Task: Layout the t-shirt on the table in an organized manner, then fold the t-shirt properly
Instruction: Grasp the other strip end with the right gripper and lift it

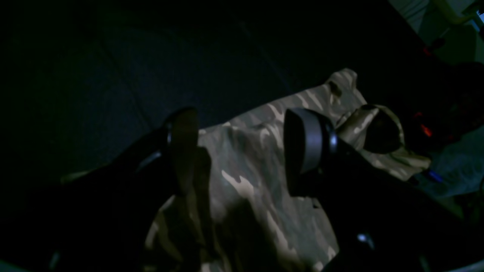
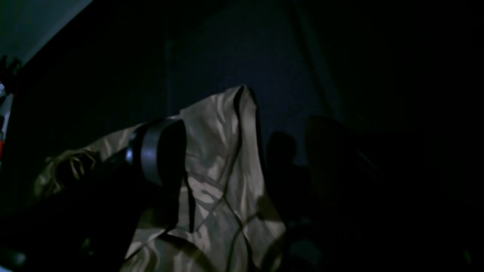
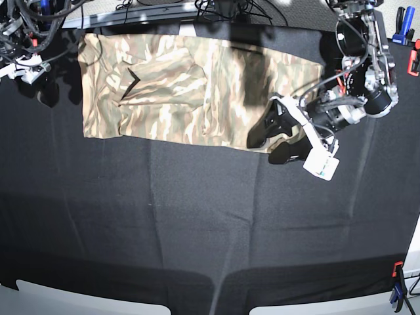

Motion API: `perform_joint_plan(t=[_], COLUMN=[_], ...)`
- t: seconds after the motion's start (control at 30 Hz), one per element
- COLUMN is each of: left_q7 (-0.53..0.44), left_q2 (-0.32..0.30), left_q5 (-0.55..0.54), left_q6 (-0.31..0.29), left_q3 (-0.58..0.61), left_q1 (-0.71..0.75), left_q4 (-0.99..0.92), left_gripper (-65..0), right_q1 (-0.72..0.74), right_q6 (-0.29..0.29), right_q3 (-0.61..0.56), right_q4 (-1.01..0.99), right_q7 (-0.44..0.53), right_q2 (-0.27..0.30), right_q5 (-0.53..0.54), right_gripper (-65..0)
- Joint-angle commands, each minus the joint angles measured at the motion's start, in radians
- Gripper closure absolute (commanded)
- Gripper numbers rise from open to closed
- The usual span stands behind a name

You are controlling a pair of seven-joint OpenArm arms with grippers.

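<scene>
Base view alone shows t-shirt (image 3: pixel 190 88) folded lengthwise; both wrist views show fingers (image 1: pixel 302 147) released

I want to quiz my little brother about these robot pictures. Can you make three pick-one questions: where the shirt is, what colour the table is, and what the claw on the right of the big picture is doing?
1. Where does the camouflage t-shirt lie in the base view?
A) by the near edge
B) by the far edge, at the top of the view
C) on the floor

2. What colour is the table cover?
A) black
B) white
C) yellow

3. How is the left claw?
A) shut on a cup
B) out of view
C) open, over the t-shirt's end

Answers:
1 B: the shirt stretches across the top of the base view.
2 A: black cloth covers the whole top.
3 C: its two fingers stand apart, with camouflage fabric showing between them.
</scene>
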Motion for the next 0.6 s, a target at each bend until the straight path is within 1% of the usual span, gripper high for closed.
perform_joint_plan(t=[0.0, 0.1, 0.17, 0.27, 0.3, 0.43, 0.57], left_q7=[-0.018, -0.018, -0.018, -0.018, -0.018, -0.018, -0.018], left_q2=[-0.003, -0.003, -0.003, -0.003, -0.003, -0.003, -0.003], left_q5=[-0.027, -0.027, -0.027, -0.027, -0.027, -0.027, -0.026], left_q6=[-0.001, 0.000, 0.000, -0.001, -0.001, -0.001, 0.000], left_q3=[0.000, 0.000, 0.000, 0.000, 0.000, 0.000, 0.000], left_q1=[-0.010, -0.011, -0.011, -0.011, -0.011, -0.011, -0.011], left_q4=[0.018, 0.018, 0.018, 0.018, 0.018, 0.018, 0.018], left_gripper=[-33.5, -33.5, -33.5, -33.5, -33.5, -33.5, -33.5], right_q1=[0.008, 0.036, 0.061, 0.083, 0.083, 0.083, 0.083], right_q6=[0.006, 0.006, 0.006, 0.006, 0.006, 0.006, 0.006], right_q3=[0.002, 0.001, 0.001, -0.016, -0.032, -0.123, -0.230], right_q4=[0.017, 0.017, 0.015, -0.002, -0.012, -0.077, -0.151], right_q7=[0.026, 0.017, 0.011, 0.011, 0.010, 0.010, 0.011], right_q2=[0.014, 0.014, 0.013, 0.014, 0.014, 0.013, 0.023], right_q5=[-0.001, -0.081, -0.103, -0.106, -0.108, -0.193, -0.206], right_gripper=[-47.3, -47.3, -47.3, -47.2, -47.2, -47.2, -47.2])
